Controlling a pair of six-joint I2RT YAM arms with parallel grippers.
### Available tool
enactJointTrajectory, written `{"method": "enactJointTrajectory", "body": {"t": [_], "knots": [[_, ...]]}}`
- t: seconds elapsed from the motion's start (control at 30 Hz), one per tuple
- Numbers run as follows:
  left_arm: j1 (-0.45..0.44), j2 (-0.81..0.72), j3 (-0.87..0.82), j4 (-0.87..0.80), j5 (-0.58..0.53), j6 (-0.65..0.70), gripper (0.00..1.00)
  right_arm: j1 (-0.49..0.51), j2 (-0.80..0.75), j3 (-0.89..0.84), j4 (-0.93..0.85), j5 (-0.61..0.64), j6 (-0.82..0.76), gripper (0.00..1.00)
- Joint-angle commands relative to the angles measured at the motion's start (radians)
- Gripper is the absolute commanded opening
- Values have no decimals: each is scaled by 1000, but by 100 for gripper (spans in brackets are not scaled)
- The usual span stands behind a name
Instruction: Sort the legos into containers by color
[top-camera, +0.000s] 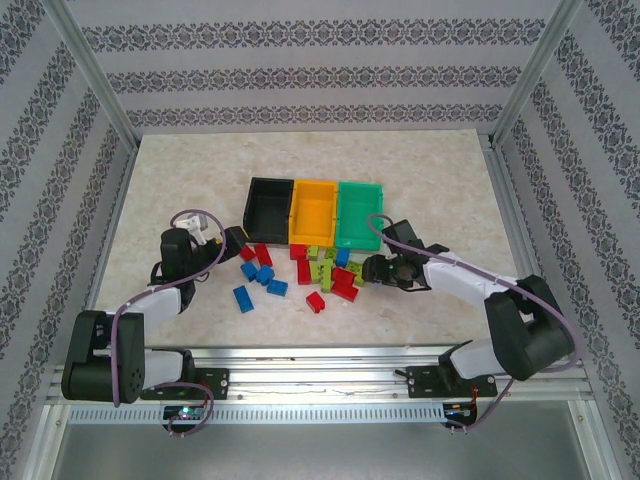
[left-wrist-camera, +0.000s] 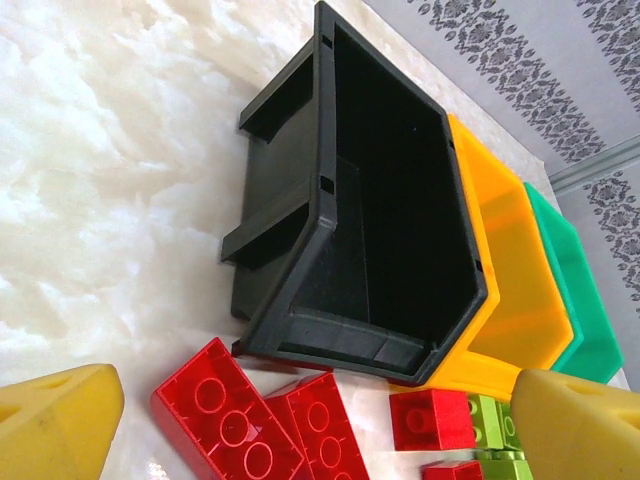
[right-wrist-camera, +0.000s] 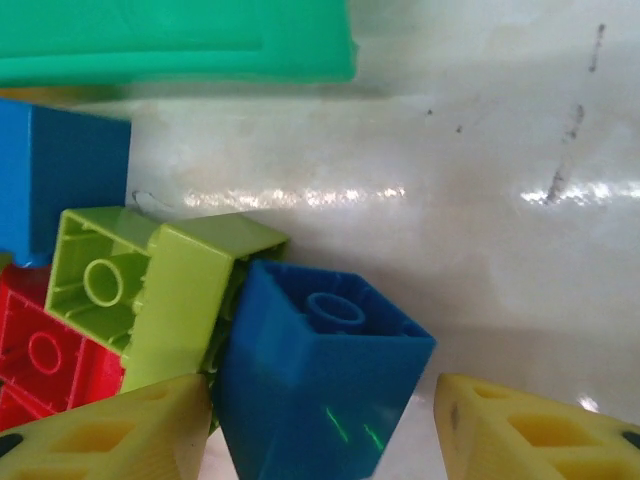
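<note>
Three open bins stand side by side: black (top-camera: 252, 208), orange-yellow (top-camera: 298, 212) and green (top-camera: 345, 212). In front of them the legos lie scattered: red (top-camera: 263, 254), blue (top-camera: 242, 298) and lime green (top-camera: 322, 262). My left gripper (top-camera: 232, 240) is open beside the black bin (left-wrist-camera: 300, 260), with two red bricks (left-wrist-camera: 225, 420) lying between its fingers. My right gripper (right-wrist-camera: 320, 390) straddles a tilted blue brick (right-wrist-camera: 310, 330). Its left finger lies against the brick, and a narrow gap shows at its right finger (right-wrist-camera: 520, 430). A lime green brick (right-wrist-camera: 180, 300) leans against the blue one.
The green bin's wall (right-wrist-camera: 180, 40) lies just beyond the right gripper, with bare table to its right. In the left wrist view the orange-yellow bin (left-wrist-camera: 500, 250) and green bin (left-wrist-camera: 575, 290) follow the black one. Patterned walls and metal posts (top-camera: 90, 70) enclose the table.
</note>
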Motion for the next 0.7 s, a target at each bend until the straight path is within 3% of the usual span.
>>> {"method": "enactJointTrajectory", "body": {"t": [0.0, 0.17, 0.4, 0.5, 0.67], "knots": [[-12, -20, -17, 36, 2, 2, 99, 18, 38, 26, -7, 10, -2, 62], [-11, -9, -17, 42, -1, 3, 100, 16, 46, 39, -32, 30, -16, 63], [-12, 6, -16, 52, 1, 1, 99, 7, 21, 34, -25, -8, -34, 31], [-11, 12, -15, 53, 11, 0, 100, 9, -6, 39, -36, -1, -36, 25], [-12, 17, -15, 56, 5, 1, 99, 12, -94, 94, -87, 7, -47, 25]]}}
